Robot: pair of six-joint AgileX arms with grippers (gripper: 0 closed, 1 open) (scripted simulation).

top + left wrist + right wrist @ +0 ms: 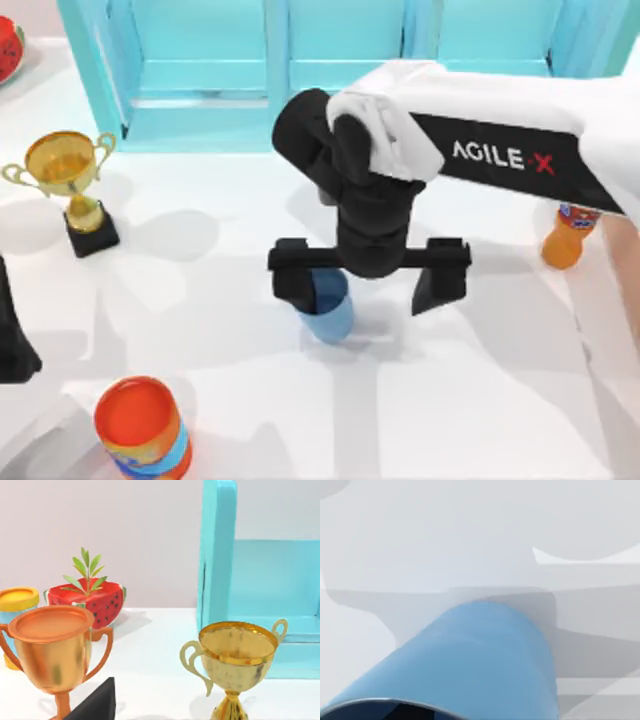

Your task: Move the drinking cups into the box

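Note:
A plain blue drinking cup (330, 310) stands upright near the middle of the white table. My right gripper (368, 283) hovers over it, open, with its fingers spread wide. The cup sits beneath the finger nearer the top view's left, off the gripper's centre. The right wrist view looks down the blue cup's wall (470, 660) from close above. A salmon-pink flat wall of the box (628, 300) shows at the table's right edge. My left arm (12, 345) is parked at the left edge, with a dark fingertip (97, 705) in its wrist view.
A turquoise cabinet (300, 60) lines the back. A gold trophy (70, 180) stands at left, an orange-red can with a blue band (140, 425) at front left, and an orange bottle (570, 238) at right. The left wrist view shows a copper trophy (50, 645) and a watermelon ornament (95, 600).

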